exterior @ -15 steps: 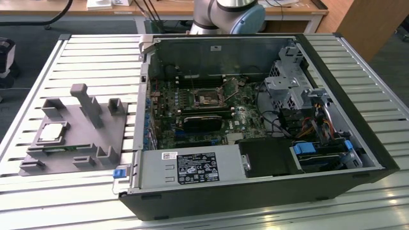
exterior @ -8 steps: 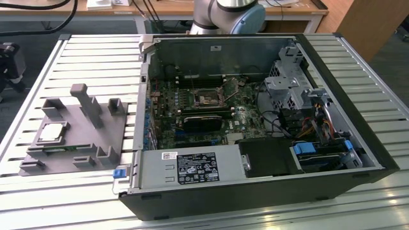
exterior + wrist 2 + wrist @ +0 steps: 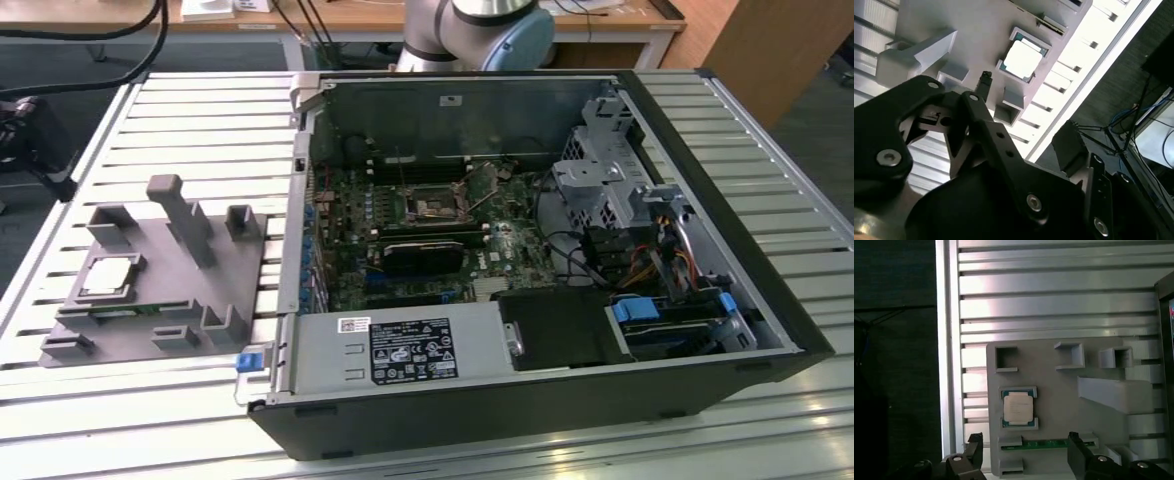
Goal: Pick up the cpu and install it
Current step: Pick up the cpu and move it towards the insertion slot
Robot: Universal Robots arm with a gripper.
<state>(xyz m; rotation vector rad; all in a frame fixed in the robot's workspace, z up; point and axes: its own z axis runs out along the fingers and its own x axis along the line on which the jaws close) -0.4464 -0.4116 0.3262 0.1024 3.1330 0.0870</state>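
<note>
The cpu (image 3: 111,275) lies flat in its recess on the grey tray (image 3: 167,262), at the exterior view's left of the open computer case. Its silver top shows in both wrist views, cpu (image 3: 1018,407) and cpu (image 3: 1022,59). In the first wrist view my gripper (image 3: 1025,450) hangs above the tray (image 3: 1054,385), open, its two black fingers spread wide with nothing between them. The cpu sits just beyond the fingertips, in line with the gap. In the second wrist view the gripper (image 3: 1026,112) is likewise open. The dark square socket (image 3: 438,207) sits on the motherboard inside the case.
A thin green circuit strip (image 3: 1046,444) lies on the tray beside the cpu. Tall grey posts (image 3: 180,215) rise from the tray. The case (image 3: 694,200) has high walls and a power supply box (image 3: 400,350). The slatted metal table (image 3: 200,120) ends at an edge (image 3: 946,340) near the tray.
</note>
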